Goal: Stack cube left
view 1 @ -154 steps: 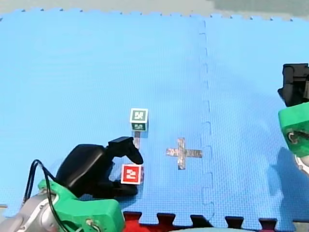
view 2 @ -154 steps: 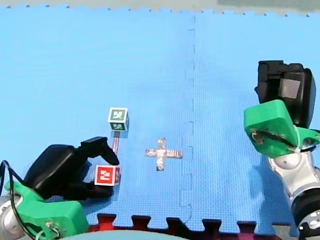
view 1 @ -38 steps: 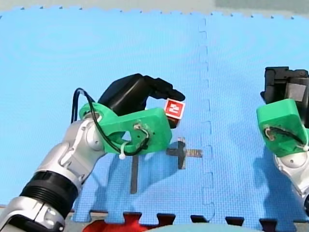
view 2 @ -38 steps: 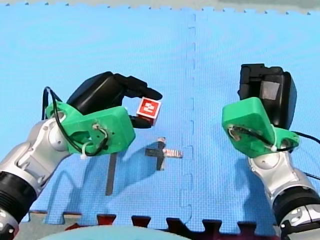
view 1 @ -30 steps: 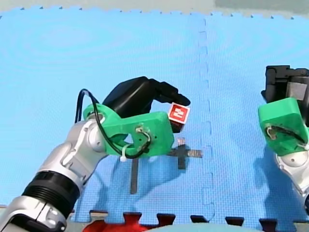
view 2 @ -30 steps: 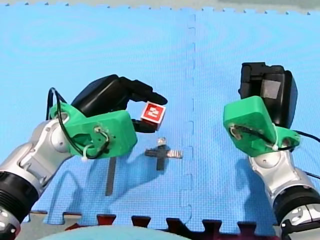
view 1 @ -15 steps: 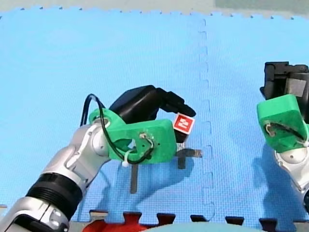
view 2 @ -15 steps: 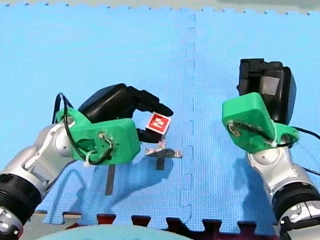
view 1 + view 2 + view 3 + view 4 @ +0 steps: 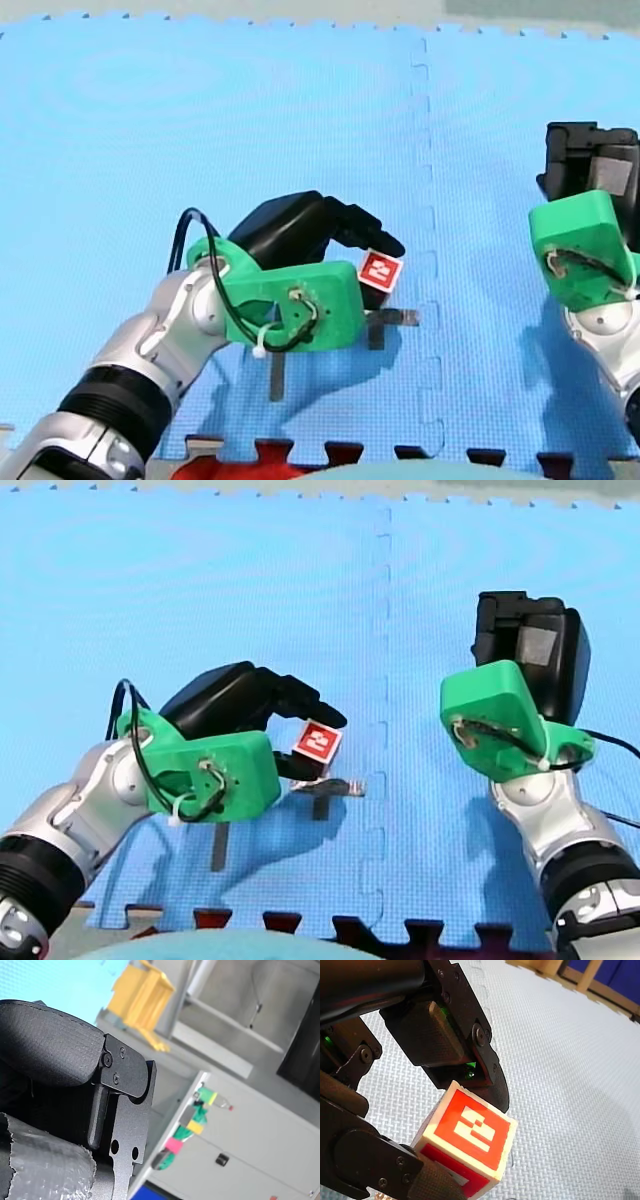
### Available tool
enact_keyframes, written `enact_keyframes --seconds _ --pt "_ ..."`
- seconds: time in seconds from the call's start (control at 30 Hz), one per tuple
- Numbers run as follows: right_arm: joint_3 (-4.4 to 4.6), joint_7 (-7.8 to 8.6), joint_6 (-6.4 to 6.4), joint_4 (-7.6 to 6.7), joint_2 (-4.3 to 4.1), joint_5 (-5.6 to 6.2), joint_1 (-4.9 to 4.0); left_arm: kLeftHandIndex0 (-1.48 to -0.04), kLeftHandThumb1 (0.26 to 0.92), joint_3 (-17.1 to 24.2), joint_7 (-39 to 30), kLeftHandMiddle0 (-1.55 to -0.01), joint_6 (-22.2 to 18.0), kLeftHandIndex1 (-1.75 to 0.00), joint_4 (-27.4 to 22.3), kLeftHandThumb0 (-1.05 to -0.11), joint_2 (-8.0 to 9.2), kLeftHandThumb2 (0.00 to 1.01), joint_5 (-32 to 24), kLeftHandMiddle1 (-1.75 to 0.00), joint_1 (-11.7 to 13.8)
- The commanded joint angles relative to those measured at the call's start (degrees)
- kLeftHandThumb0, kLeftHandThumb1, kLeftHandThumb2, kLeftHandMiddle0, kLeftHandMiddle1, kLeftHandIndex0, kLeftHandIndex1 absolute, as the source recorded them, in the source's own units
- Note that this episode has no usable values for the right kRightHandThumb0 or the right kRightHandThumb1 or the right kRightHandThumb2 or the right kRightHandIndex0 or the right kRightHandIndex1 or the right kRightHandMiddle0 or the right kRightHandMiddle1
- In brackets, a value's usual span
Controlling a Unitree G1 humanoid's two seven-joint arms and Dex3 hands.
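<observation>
My left hand (image 9: 379, 264) hangs low over the blue mat, shut on the red cube (image 9: 319, 742), which is tilted and pinched between the black fingers and thumb. The second wrist view shows the same red cube (image 9: 472, 1131) with a white pattern on its face, a finger (image 9: 445, 1042) pressing its far edge. The cube hovers just above and left of the grey tape cross (image 9: 389, 320). The green cube is hidden in these views. My right hand (image 9: 527, 638) is raised at the right side, well apart, holding nothing.
A grey tape strip (image 9: 276, 377) lies on the mat below my left forearm. A seam (image 9: 428, 240) between mat tiles runs front to back just right of the cross. The mat's toothed front edge (image 9: 330, 920) is close.
My left hand lifted the red cube from the front of the mat, then carried it right and down toward the tape cross. The right hand barely shifted.
</observation>
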Motion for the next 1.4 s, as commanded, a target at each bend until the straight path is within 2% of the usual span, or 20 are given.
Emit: enact_keyframes --seconds 0.0,0.2,0.57,0.93,1.37 --pt "0.05 -0.38 0.13 -0.38 -0.08 0.0 0.01 -1.33 0.765 -0.28 0.49 -0.94 -0.44 -0.01 1.21 -0.482 -0.12 0.0 0.36 -1.75 -0.12" --pt "0.18 -0.88 0.18 -0.58 -0.03 -0.26 0.18 -1.33 0.763 -0.54 1.64 -0.94 -1.79 -0.01 3.99 -0.48 -0.47 0.0 0.69 -1.75 -0.75" --pt "0.67 -2.12 0.43 -0.72 0.27 -0.82 0.33 -1.33 0.763 -0.5 2.63 -0.94 -2.66 -0.01 5.15 -0.476 -0.58 0.0 1.04 -1.75 -0.55" --pt "0.97 -2.76 0.84 -0.62 0.4 -0.95 0.53 -1.32 0.764 -1.05 8.09 -0.93 -1.95 0.0 9.0 -0.48 -2.22 0.0 2.62 -1.75 -1.21" --pt "1.06 -3.04 2.4 -0.37 0.98 -0.86 0.18 -1.32 0.763 -1.24 12.05 -0.92 -4.04 0.0 13.22 -0.465 -3.95 0.0 2.89 -1.75 -2.81"
